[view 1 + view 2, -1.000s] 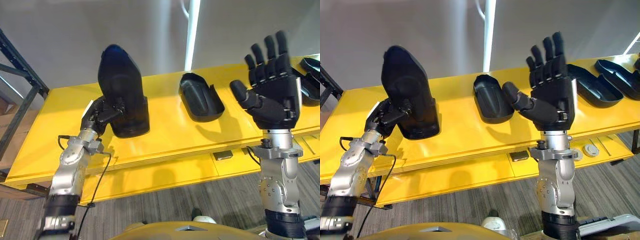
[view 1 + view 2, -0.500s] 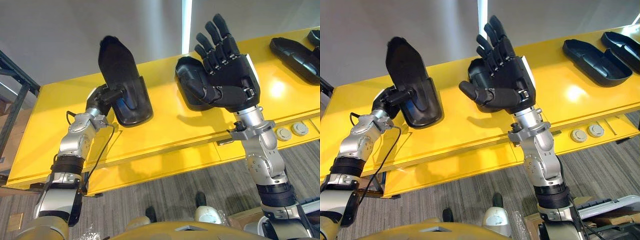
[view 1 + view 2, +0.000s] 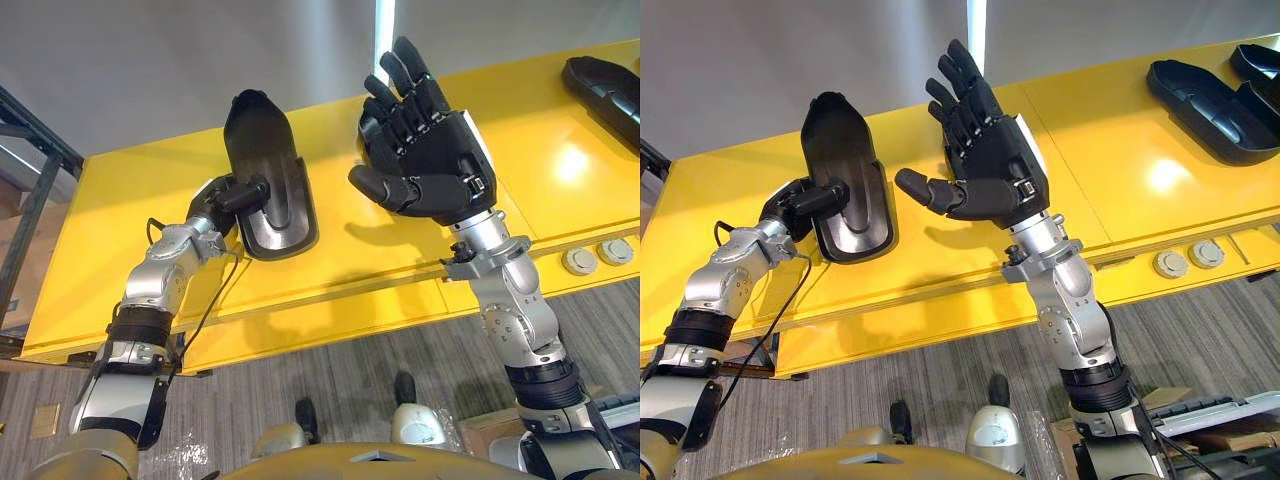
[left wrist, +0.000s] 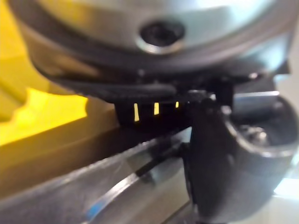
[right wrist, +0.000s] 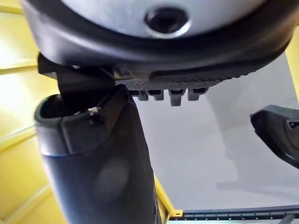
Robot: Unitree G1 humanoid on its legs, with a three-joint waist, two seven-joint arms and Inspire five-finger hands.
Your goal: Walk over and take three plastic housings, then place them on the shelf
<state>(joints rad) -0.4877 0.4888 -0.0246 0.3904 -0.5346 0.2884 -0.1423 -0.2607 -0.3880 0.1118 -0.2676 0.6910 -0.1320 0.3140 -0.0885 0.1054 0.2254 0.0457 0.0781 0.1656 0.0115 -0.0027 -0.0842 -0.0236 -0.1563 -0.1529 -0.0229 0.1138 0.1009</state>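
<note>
One black housing [image 3: 268,170] is pinched in my left robot hand [image 3: 215,205], fingers and thumb curled on its lower edge, tipped up over the yellow table [image 3: 120,230]. Beside it, my right robot hand [image 3: 435,175] hangs spread, holding nothing. Further right, more housings [image 3: 1205,95] lie on the table.

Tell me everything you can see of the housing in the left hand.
The plastic housing is a long black shell, matte-looking, rounded and narrower at its upper end, wider with a glossy hollow at its lower end. It is held tilted, narrow end up, over the yellow table. The left hand has fingers curled round one long edge; nothing else visibly touches it.
</note>
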